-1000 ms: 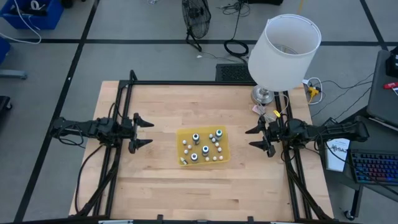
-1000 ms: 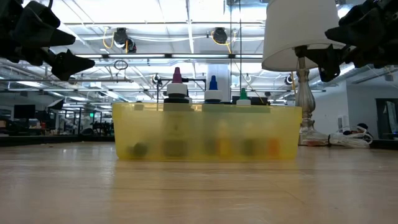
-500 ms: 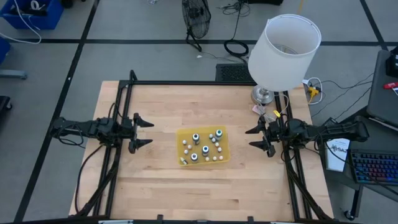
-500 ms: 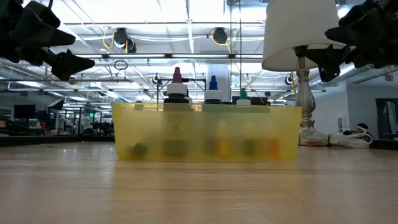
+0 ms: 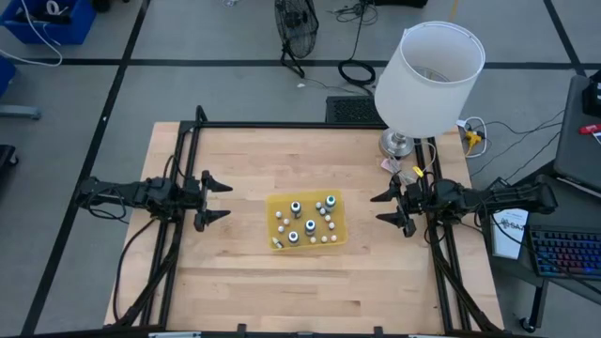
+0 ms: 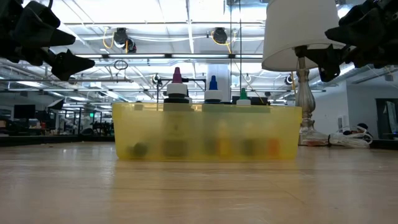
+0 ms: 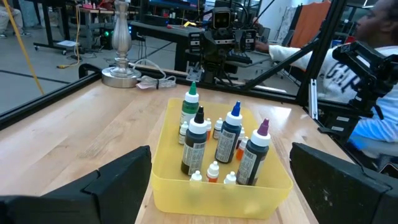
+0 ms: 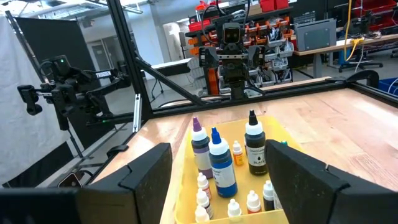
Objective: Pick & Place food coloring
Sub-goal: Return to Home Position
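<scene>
Four food coloring bottles stand upright on the floor of a yellow tray [image 5: 306, 220] at the table's middle. In the left wrist view they are green-tipped [image 7: 189, 109], black-tipped [image 7: 197, 140], blue-tipped [image 7: 229, 134] and purple-tipped [image 7: 255, 153]. Several tiny white-capped bottles [image 7: 213, 172] stand among them. My left gripper [image 5: 218, 200] hovers open to the tray's left, above the table, its fingers pointing at the tray. My right gripper [image 5: 383, 207] hovers open to the tray's right, likewise raised. In the low view both grippers [image 6: 68, 48] [image 6: 328, 55] hang well above the tray's rim [image 6: 207, 107].
A lamp with a white shade [image 5: 429, 75] stands at the table's far right corner, its metal base [image 7: 121, 74] beside loose cables. Black frame rails [image 5: 183, 169] run along the left, right and far edges. A person [image 7: 373, 62] sits beyond the table's right side.
</scene>
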